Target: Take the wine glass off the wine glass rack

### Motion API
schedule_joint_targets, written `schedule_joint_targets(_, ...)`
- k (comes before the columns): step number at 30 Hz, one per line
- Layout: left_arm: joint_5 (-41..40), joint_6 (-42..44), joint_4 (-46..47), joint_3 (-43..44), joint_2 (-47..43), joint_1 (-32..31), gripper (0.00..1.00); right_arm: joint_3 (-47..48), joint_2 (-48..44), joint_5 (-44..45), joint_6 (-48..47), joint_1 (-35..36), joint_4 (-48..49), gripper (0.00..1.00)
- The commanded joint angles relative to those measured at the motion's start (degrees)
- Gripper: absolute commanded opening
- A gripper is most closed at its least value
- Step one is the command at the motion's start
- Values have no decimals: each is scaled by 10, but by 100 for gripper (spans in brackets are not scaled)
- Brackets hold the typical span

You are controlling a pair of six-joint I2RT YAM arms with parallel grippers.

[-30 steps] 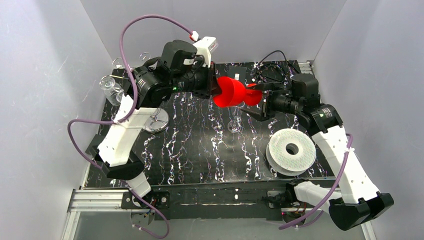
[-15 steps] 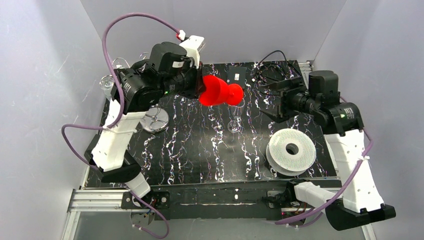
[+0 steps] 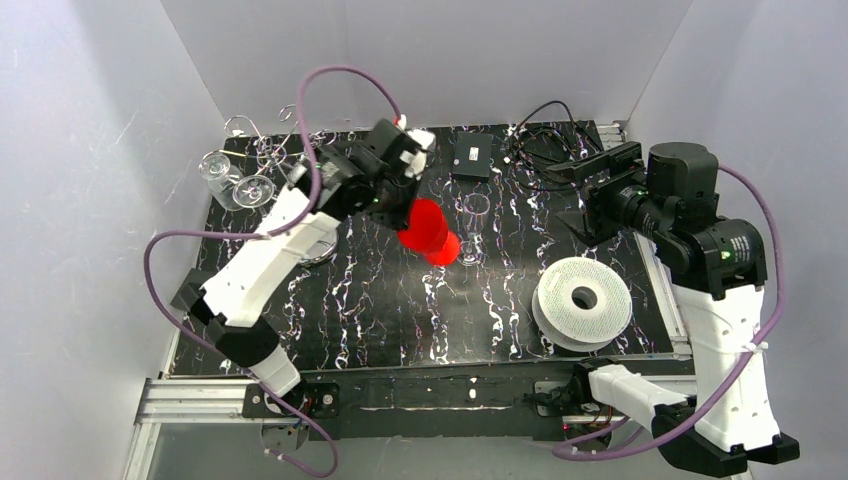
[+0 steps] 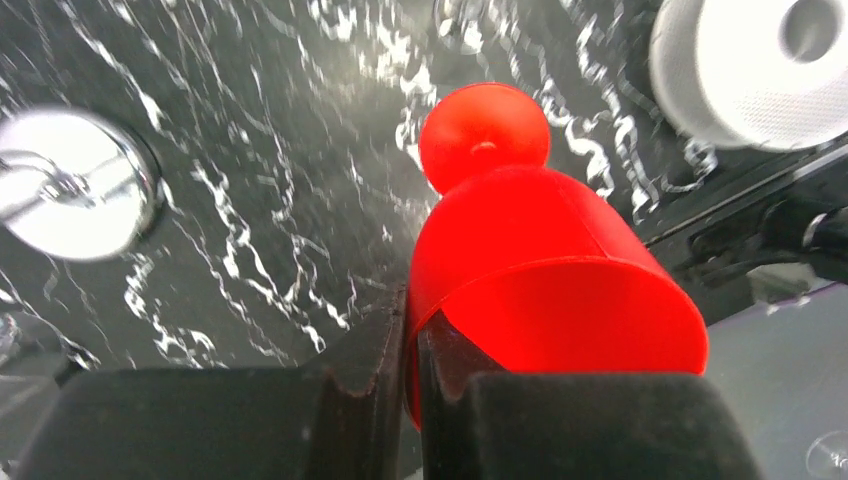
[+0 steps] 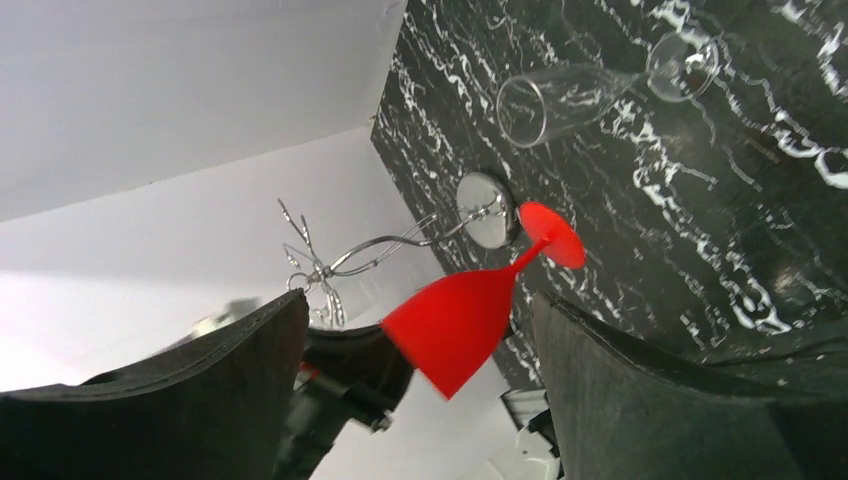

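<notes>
The red wine glass (image 3: 425,228) (image 4: 540,260) (image 5: 455,320) hangs tilted above the middle of the black marbled mat, foot downward. My left gripper (image 3: 403,203) (image 4: 412,320) is shut on its rim, one finger inside the bowl and one outside. The wine glass rack (image 3: 268,140) (image 5: 370,250), thin silver wire on a round shiny base (image 4: 70,190), stands at the back left, apart from the red glass. My right gripper (image 3: 580,200) (image 5: 418,298) is open at the back right, empty, facing the red glass from a distance.
Clear glasses (image 3: 225,175) are by the rack at the far left. Another clear glass (image 3: 472,225) (image 5: 570,95) is on the mat just right of the red one. A white ridged spool (image 3: 583,300) (image 4: 750,60) lies front right. A black box (image 3: 470,155) and cables (image 3: 540,140) sit at the back.
My left arm has carried the red glass down toward the mat's middle, its foot turning downward. The right gripper has drawn back to the right, away from the glass, and opened wider.
</notes>
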Motion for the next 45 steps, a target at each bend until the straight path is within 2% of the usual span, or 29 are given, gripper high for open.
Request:
schedule_joint_targets(1, 12, -31, 44, -144, -43, 4, 0, 7, -26, 61, -50, -3, 13, 90)
schedule_joint_targets(6, 18, -44, 102, -246, -59, 4, 0, -8, -47, 90, -70, -2, 37, 90)
schedule_joint_targets(13, 23, -86, 179, -326, -55, 2, 0, -24, -52, 81, -79, -3, 52, 91)
schedule_joint_targets(22, 28, -68, 192, -306, 16, -14, 0, -27, -59, 97, -79, -3, 58, 92)
schedule_joint_targets(24, 28, -68, 186, -298, 28, -16, 3, -27, -60, 95, -80, -3, 55, 92)
schedule_joint_targets(29, 25, -69, 169, -290, 43, -23, 14, -38, -64, 90, -79, -3, 54, 92)
schedule_joint_targets(32, 26, -65, 168, -290, 46, -25, 24, -39, -67, 97, -78, -3, 58, 93)
schedule_joint_targets(39, 31, -66, 150, -262, 58, -25, 42, -29, -57, 94, -85, -4, 58, 93)
schedule_joint_targets(45, 41, -69, 92, -172, 75, -26, 77, -36, -60, 91, -86, -4, 58, 93)
